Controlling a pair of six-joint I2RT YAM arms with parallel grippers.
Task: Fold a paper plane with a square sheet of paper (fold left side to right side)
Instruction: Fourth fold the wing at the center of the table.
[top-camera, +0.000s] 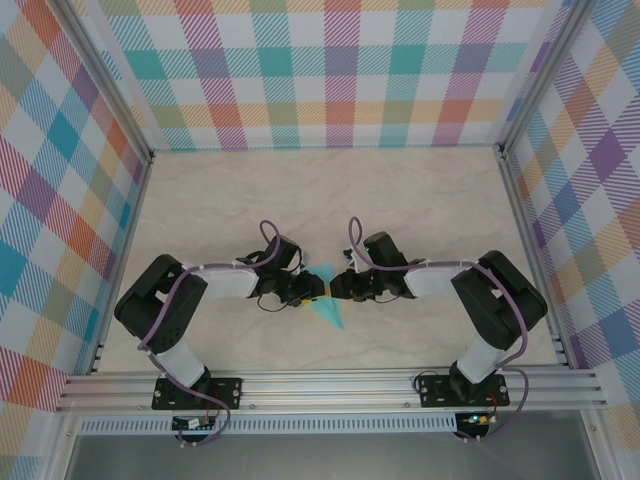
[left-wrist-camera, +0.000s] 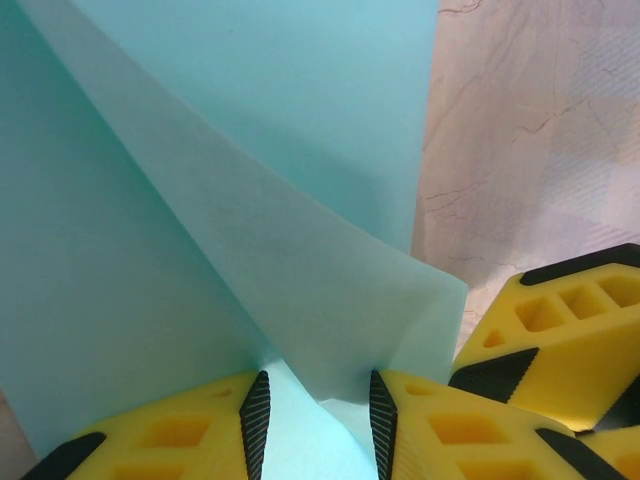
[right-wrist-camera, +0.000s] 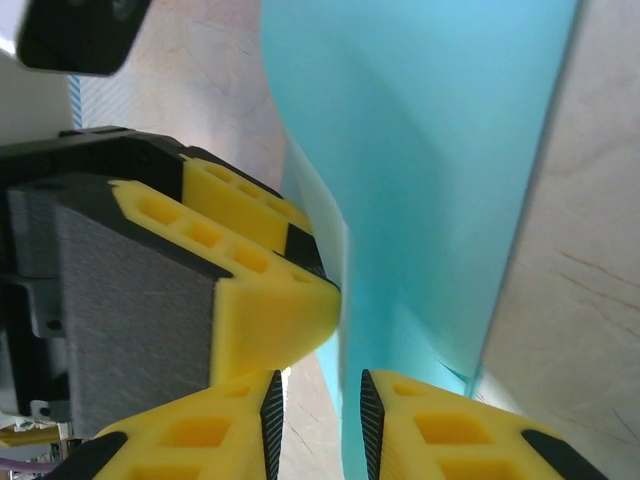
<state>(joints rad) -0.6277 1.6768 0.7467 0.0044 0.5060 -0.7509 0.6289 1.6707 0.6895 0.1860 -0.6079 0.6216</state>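
Observation:
The light-turquoise sheet of paper (top-camera: 327, 308) is folded into a slim pointed shape, its tip toward the near edge, and lies between the two arms at mid-table. My left gripper (top-camera: 312, 292) meets it from the left. In the left wrist view a raised flap of paper (left-wrist-camera: 300, 290) runs down between the left gripper's (left-wrist-camera: 318, 410) part-open jaws, brushing the right pad. My right gripper (top-camera: 338, 288) faces it from the right. In the right wrist view the paper's (right-wrist-camera: 430, 150) edge stands in the gap of the right gripper (right-wrist-camera: 315, 420), with daylight beside it.
The marble-patterned tabletop (top-camera: 300, 190) lies inside plaid walls (top-camera: 330, 70) on three sides, with an aluminium rail (top-camera: 330, 385) along the near edge. The two grippers' yellow fingers (left-wrist-camera: 560, 340) nearly touch each other.

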